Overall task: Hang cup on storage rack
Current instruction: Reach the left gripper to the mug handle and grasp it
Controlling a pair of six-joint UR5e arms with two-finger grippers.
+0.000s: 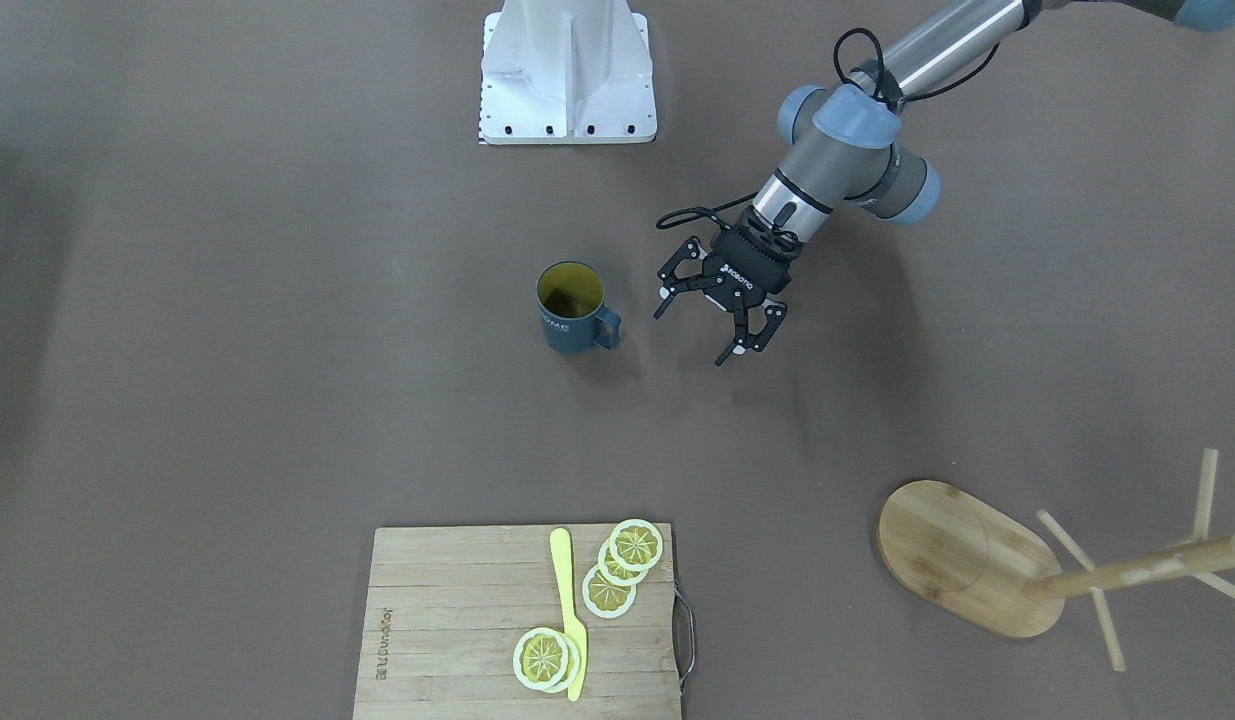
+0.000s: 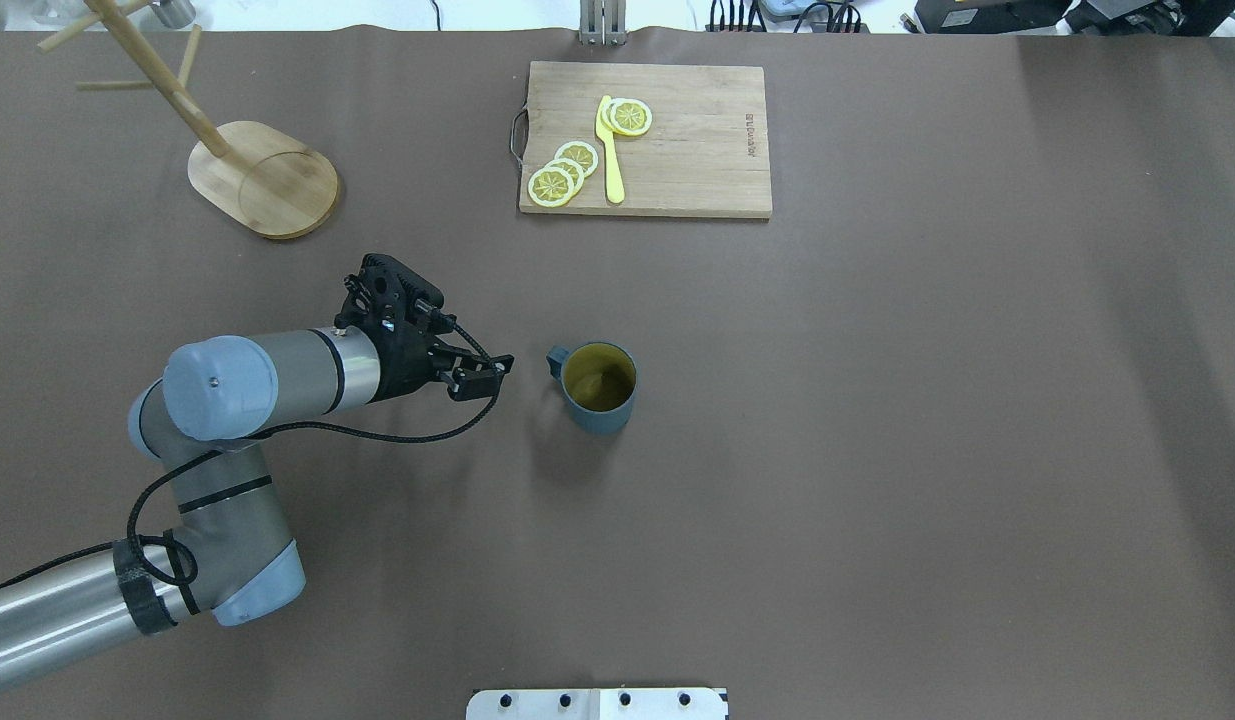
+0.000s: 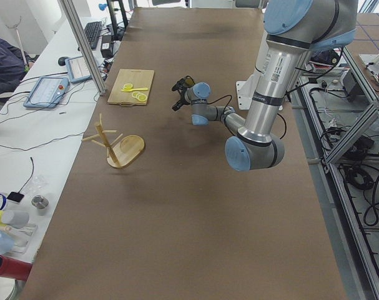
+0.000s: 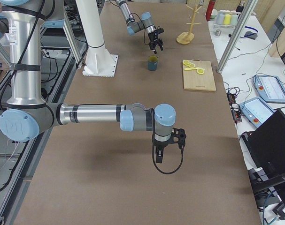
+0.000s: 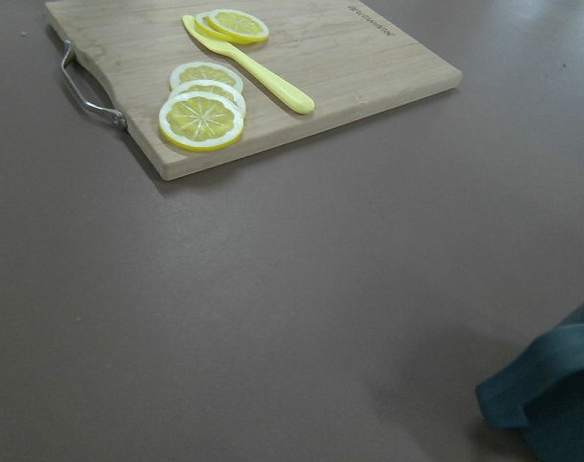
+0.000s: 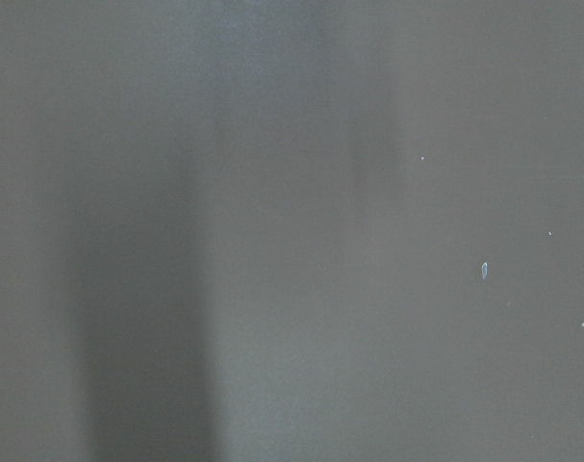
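Observation:
The dark blue-grey cup (image 1: 572, 310) with a mustard-yellow inside stands upright mid-table, also in the overhead view (image 2: 599, 388). Its handle points toward my left gripper (image 1: 691, 336), which is open and empty, a short gap beside the handle and just above the table. The left wrist view shows only the cup's handle edge (image 5: 551, 385) at the lower right. The bamboo storage rack (image 1: 967, 555) stands upright at the table's far left (image 2: 262, 178), nothing on its pegs. My right gripper (image 4: 170, 140) shows only in the exterior right view, far from the cup; I cannot tell if it is open.
A wooden cutting board (image 2: 645, 140) with lemon slices (image 2: 562, 175) and a yellow knife (image 2: 609, 150) lies at the far edge behind the cup. The white robot base (image 1: 567, 70) is at the near edge.

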